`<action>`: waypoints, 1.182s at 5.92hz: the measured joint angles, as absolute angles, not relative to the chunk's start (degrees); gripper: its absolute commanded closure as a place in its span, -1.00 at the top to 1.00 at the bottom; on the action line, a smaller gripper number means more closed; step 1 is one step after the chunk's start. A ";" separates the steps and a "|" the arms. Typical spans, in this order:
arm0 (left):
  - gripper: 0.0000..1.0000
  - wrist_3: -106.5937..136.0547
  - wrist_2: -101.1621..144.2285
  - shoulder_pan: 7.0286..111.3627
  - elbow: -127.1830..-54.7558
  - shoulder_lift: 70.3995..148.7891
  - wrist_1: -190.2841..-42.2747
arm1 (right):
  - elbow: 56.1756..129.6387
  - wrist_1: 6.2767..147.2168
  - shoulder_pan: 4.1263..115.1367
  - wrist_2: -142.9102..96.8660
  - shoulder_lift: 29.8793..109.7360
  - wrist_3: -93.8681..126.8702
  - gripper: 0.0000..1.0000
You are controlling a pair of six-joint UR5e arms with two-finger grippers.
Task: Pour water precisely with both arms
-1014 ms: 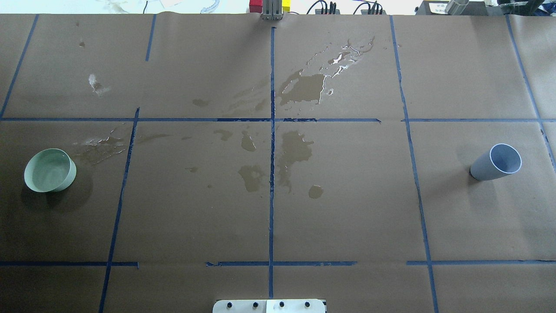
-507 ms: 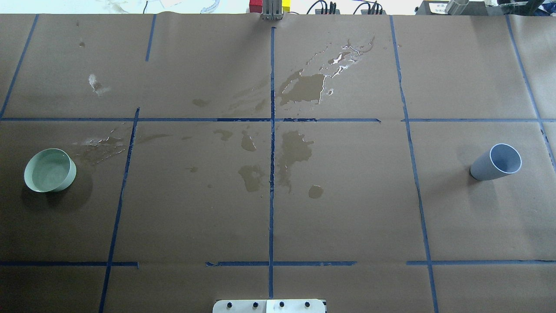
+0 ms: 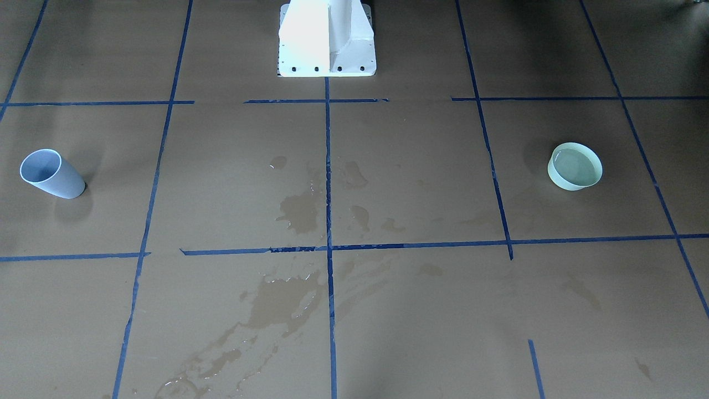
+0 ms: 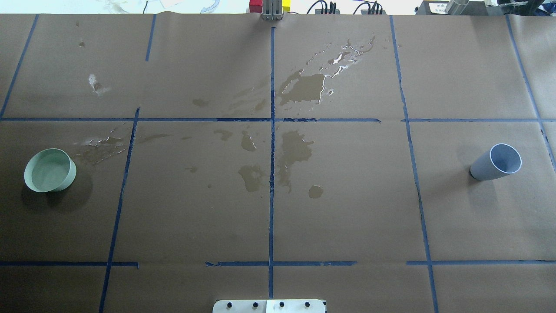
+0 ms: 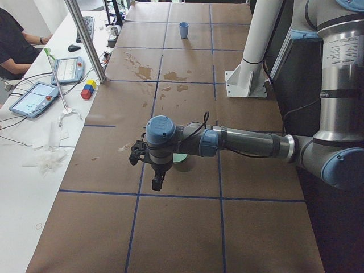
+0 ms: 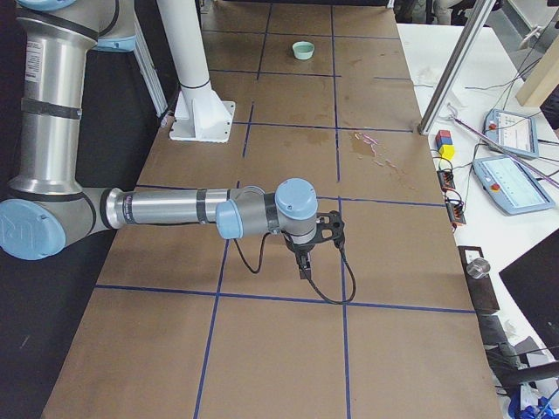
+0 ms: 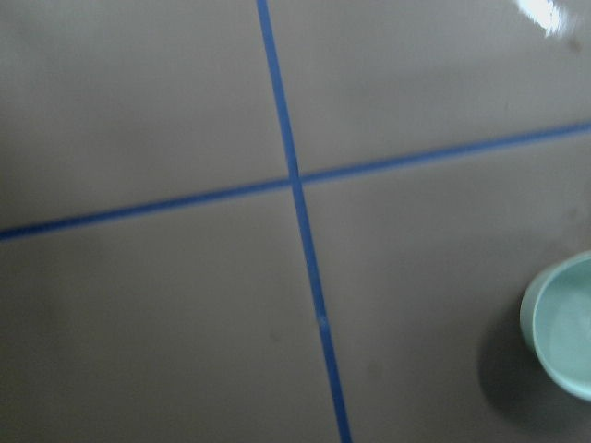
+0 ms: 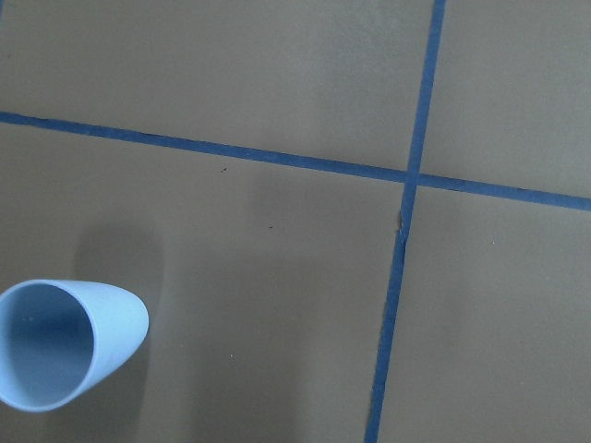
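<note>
A pale green bowl [image 4: 50,170] stands at the table's left; its inside has a faint sheen like water [image 3: 576,168]. It also shows in the left wrist view [image 7: 568,328]. A light blue cup [image 4: 497,161] stands at the right and shows in the right wrist view [image 8: 60,343]. Both arms show only in the side views. The left gripper [image 5: 154,183] hangs above the table beside the bowl [image 5: 183,164]. The right gripper [image 6: 303,269] hangs above the table; the cup is hidden there. I cannot tell whether either gripper is open or shut.
Wet patches [image 4: 299,87] and smaller puddles [image 4: 295,148] lie on the brown paper around the middle. Blue tape lines [image 4: 272,174] divide the table. The white pedestal [image 3: 327,39] stands at the robot's edge. Tablets and coloured blocks [image 5: 88,89] sit on the operators' side.
</note>
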State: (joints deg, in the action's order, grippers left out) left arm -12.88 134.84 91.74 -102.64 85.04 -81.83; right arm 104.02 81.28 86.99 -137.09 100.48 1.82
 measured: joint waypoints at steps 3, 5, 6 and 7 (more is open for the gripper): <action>1.00 -15.60 135.32 92.04 -101.84 83.59 -77.94 | 105.24 81.51 86.79 -136.28 102.27 2.25 1.00; 1.00 -13.34 135.55 91.74 -101.73 83.44 -78.57 | 106.07 83.56 85.38 -136.23 103.24 1.23 1.00; 1.00 -13.09 135.57 91.58 -101.90 83.31 -79.00 | 107.47 84.30 84.49 -136.42 104.63 0.37 1.00; 1.00 -13.08 135.60 91.53 -102.05 83.20 -79.78 | 108.50 85.09 84.25 -136.73 106.00 -0.13 1.00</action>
State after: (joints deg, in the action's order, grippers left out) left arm -13.08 135.60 91.53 -102.05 83.20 -79.78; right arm 108.50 85.09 84.25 -136.73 106.00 -0.13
